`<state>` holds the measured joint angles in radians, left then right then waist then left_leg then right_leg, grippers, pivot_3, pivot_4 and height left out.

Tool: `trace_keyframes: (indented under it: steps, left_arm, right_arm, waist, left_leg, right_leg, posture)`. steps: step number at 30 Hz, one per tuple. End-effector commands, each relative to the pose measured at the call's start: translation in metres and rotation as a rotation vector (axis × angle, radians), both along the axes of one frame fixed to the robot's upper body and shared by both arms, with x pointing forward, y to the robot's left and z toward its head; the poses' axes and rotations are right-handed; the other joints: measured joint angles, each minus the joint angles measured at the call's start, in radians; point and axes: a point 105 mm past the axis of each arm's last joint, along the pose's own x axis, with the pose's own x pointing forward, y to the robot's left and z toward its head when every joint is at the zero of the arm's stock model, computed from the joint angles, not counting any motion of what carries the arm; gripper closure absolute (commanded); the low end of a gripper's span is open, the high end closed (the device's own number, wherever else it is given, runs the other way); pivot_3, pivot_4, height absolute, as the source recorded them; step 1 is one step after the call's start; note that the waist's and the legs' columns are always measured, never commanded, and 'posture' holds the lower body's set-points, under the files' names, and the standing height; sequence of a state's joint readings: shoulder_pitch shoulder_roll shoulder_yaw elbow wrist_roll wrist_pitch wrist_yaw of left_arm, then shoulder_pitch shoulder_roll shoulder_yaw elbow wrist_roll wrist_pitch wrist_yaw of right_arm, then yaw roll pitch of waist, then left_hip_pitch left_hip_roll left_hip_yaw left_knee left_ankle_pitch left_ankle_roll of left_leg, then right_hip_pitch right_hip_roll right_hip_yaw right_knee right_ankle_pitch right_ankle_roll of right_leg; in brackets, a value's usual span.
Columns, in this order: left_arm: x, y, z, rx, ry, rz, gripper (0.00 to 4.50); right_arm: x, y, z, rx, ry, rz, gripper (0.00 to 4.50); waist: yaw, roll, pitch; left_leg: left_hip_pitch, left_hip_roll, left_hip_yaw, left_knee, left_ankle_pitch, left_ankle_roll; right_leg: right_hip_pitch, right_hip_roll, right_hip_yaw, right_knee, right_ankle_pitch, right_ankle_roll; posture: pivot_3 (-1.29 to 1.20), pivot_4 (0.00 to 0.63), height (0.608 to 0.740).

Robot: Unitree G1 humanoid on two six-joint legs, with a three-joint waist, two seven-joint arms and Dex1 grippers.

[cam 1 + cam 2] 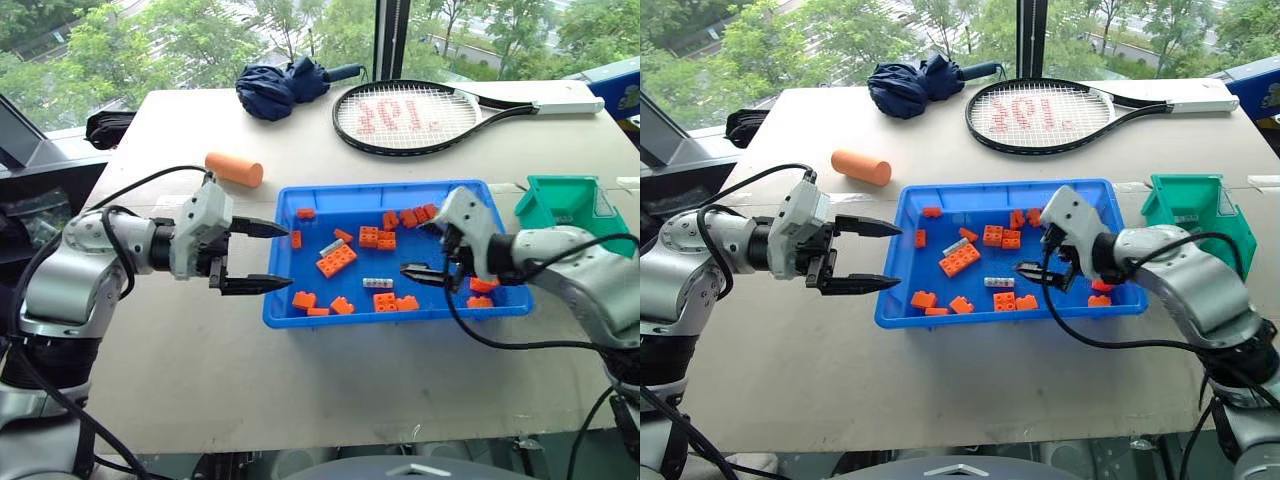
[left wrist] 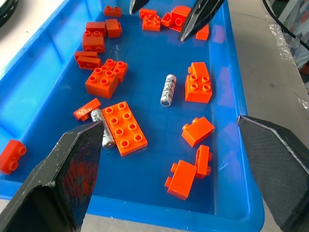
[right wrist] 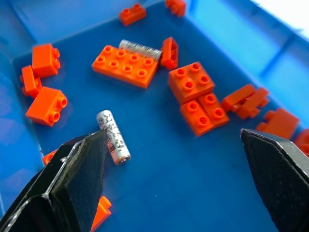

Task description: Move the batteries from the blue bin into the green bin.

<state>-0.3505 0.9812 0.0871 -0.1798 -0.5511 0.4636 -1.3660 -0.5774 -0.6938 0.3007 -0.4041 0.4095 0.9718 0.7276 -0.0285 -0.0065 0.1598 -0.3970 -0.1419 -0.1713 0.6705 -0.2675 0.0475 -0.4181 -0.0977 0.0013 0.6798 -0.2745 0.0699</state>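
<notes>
Black-fingered and spread wide, the left tool (image 1: 252,257) hangs empty just outside the left rim of the blue bin (image 1: 290,318), aimed across it. It seems parked there to leave the bin's inside free for the other arm.

Two batteries show in the bin. One (image 2: 100,126) lies tight against the long side of a big orange brick (image 2: 124,127), so fingers would have little room to close round it there. The other (image 3: 113,137) lies alone on bare blue floor near the middle, with clear space on both sides and bricks only further off. The right tool (image 1: 426,273) is inside the bin, pointing down at this lone battery, its fingers released and empty, one fingertip (image 3: 79,174) close beside it. That looks like the lining-up before a pick.

Right of the blue bin, close to its far corner, stands the green bin (image 1: 566,205), its open top unobstructed. Bare bench lies in front.
</notes>
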Motion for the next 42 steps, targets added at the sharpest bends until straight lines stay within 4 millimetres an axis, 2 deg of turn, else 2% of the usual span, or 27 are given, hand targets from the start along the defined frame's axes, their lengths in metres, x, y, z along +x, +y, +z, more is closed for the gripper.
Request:
trace_keyframes:
  steps: [1, 7, 8, 9, 10, 11, 13, 15, 16, 17, 21, 25, 28, 33, 36, 40, 42]
  left_arm:
    - [-0.006, 0.006, 0.013, 0.049, -0.077, 0.008, 0.00]
    - [-0.006, 0.006, 0.015, 0.048, -0.093, 0.022, 0.00]
    - [-0.006, 0.005, 0.016, 0.045, -0.096, 0.021, 0.00]
    - [-0.006, 0.003, 0.016, 0.041, -0.099, 0.020, 0.00]
    - [-0.005, 0.002, 0.016, 0.039, -0.101, 0.019, 0.00]
    - [-0.005, 0.001, 0.016, 0.037, -0.104, 0.018, 0.00]
    - [-0.004, 0.000, 0.017, 0.035, -0.109, 0.016, 0.00]
    - [-0.003, -0.001, 0.018, 0.033, -0.113, 0.012, 0.00]
    - [-0.002, -0.001, 0.018, 0.032, -0.115, 0.009, 0.00]
    - [-0.002, -0.002, 0.018, 0.032, -0.115, 0.006, 0.00]
    - [-0.001, -0.004, 0.019, 0.031, -0.120, -0.003, 0.00]
    - [0.000, -0.006, 0.021, 0.022, -0.127, -0.013, 0.00]
    - [0.001, -0.008, 0.023, 0.014, -0.132, -0.020, 0.00]
    - [0.005, -0.014, 0.032, -0.035, -0.148, -0.029, 0.00]
    - [0.007, -0.027, 0.045, -0.114, -0.161, -0.057, 0.00]
    - [0.008, -0.042, 0.058, -0.188, -0.164, -0.093, 0.00]
    - [0.010, -0.055, 0.072, -0.248, -0.165, -0.125, 0.00]
  right_arm:
    - [0.003, 0.015, -0.007, -0.034, 0.013, 0.035, 0.07]
    - [-0.001, 0.034, -0.012, -0.030, 0.043, 0.075, 0.07]
    - [-0.003, 0.037, -0.013, -0.034, 0.049, 0.087, 0.57]
    - [-0.005, 0.039, -0.015, -0.043, 0.054, 0.099, 0.80]
    - [-0.006, 0.041, -0.017, -0.050, 0.058, 0.106, 1.28]
    - [-0.007, 0.042, -0.019, -0.058, 0.064, 0.106, 1.56]
    - [-0.006, 0.041, -0.025, -0.094, 0.067, 0.103, 2.79]
    - [-0.007, 0.039, -0.030, -0.131, 0.074, 0.107, 3.61]
    - [-0.007, 0.039, -0.031, -0.145, 0.080, 0.109, 4.17]
    - [-0.007, 0.039, -0.032, -0.156, 0.082, 0.114, 4.44]
    - [-0.006, 0.039, -0.033, -0.187, 0.082, 0.126, 4.44]
    - [0.002, 0.042, -0.026, -0.160, 0.051, 0.097, 4.44]
    - [0.007, 0.040, -0.003, -0.088, 0.010, 0.065, 4.44]
    - [0.006, 0.022, 0.038, 0.024, -0.037, -0.004, 4.44]
    - [0.007, -0.004, 0.066, 0.080, -0.087, -0.112, 4.44]
    - [0.013, -0.044, 0.083, 0.074, -0.139, -0.273, 4.44]
    - [0.016, -0.087, 0.093, 0.051, -0.174, -0.435, 4.44]
  waist:
    - [-0.005, 0.000, 0.000]
    - [-0.005, 0.000, 0.000]
    - [-0.005, 0.000, 0.000]
    - [-0.005, 0.000, 0.000]
    - [-0.006, 0.000, 0.000]
    - [-0.006, 0.000, 0.000]
    - [-0.007, 0.000, 0.000]
    - [-0.008, 0.000, 0.000]
    - [-0.008, 0.000, 0.000]
    - [-0.008, 0.000, 0.000]
    - [-0.008, 0.000, 0.000]
    - [-0.008, 0.000, 0.000]
    - [-0.009, 0.000, 0.000]
    - [-0.005, 0.000, 0.000]
    - [-0.002, 0.000, 0.000]
    - [0.003, 0.000, 0.000]
    - [0.010, 0.000, 0.000]
  left_leg:
    - [0.000, 0.000, 0.000, 0.000, 0.000, 0.000]
    - [0.000, 0.000, -0.001, -0.001, 0.000, 0.000]
    - [0.000, 0.000, -0.001, 0.000, 0.000, 0.000]
    - [0.000, 0.000, -0.001, 0.000, 0.000, 0.000]
    - [0.000, 0.000, -0.001, 0.000, 0.000, 0.000]
    - [0.000, 0.000, -0.001, 0.000, 0.000, 0.000]
    - [0.000, 0.000, -0.001, -0.001, 0.000, 0.000]
    - [0.000, 0.000, -0.001, -0.001, 0.000, 0.000]
    - [0.000, 0.000, -0.001, -0.001, 0.000, 0.000]
    - [0.000, 0.000, -0.001, -0.001, 0.000, 0.000]
    - [0.000, 0.000, 0.000, 0.000, 0.000, 0.000]
    - [0.000, 0.000, 0.000, 0.000, 0.000, 0.000]
    - [0.000, 0.000, 0.000, 0.000, 0.000, 0.000]
    - [0.000, 0.000, -0.001, 0.000, 0.000, 0.000]
    - [-0.001, 0.000, -0.001, 0.000, 0.000, 0.000]
    - [-0.001, 0.000, -0.001, 0.000, 0.000, 0.000]
    - [-0.001, 0.000, -0.001, 0.000, 0.000, 0.000]
  right_leg:
    - [0.000, 0.000, 0.000, 0.000, 0.000, 0.000]
    - [-0.001, 0.000, 0.000, 0.000, 0.000, 0.000]
    - [0.000, 0.000, 0.000, 0.000, 0.000, 0.000]
    - [0.000, 0.000, 0.000, 0.000, 0.000, 0.000]
    - [-0.001, 0.000, 0.000, 0.000, 0.000, 0.000]
    - [-0.001, 0.000, 0.000, 0.000, 0.000, 0.000]
    - [-0.001, 0.001, 0.000, 0.000, 0.000, 0.000]
    - [-0.001, 0.001, 0.000, 0.000, 0.000, 0.000]
    - [-0.001, 0.000, 0.000, 0.000, 0.000, 0.000]
    - [-0.001, 0.001, 0.000, 0.000, 0.000, 0.000]
    - [-0.001, 0.001, 0.000, 0.000, 0.000, 0.000]
    - [-0.001, 0.001, 0.000, 0.000, 0.000, 0.000]
    - [-0.001, 0.001, 0.000, 0.000, 0.000, 0.000]
    - [-0.001, 0.001, 0.000, 0.000, 0.000, 0.000]
    - [-0.001, 0.001, 0.000, 0.000, 0.000, 0.000]
    - [-0.001, 0.000, -0.001, 0.000, 0.000, 0.000]
    - [-0.001, 0.000, -0.001, 0.000, 0.000, 0.000]
  posture:
    - [0.00, 0.150, 0.740]
    - [0.00, 0.150, 0.740]
    - [0.00, 0.150, 0.740]
    - [0.00, 0.150, 0.740]
    - [0.00, 0.150, 0.740]
    - [0.00, 0.150, 0.740]
    - [0.00, 0.150, 0.740]
    - [0.00, 0.150, 0.740]
    - [0.00, 0.150, 0.740]
    - [0.00, 0.150, 0.740]
    - [0.00, 0.150, 0.740]
    - [0.00, 0.150, 0.740]
    - [0.00, 0.150, 0.740]
    - [0.00, 0.150, 0.740]
    - [0.00, 0.150, 0.740]
    - [0.00, 0.150, 0.740]
    - [0.00, 0.150, 0.740]
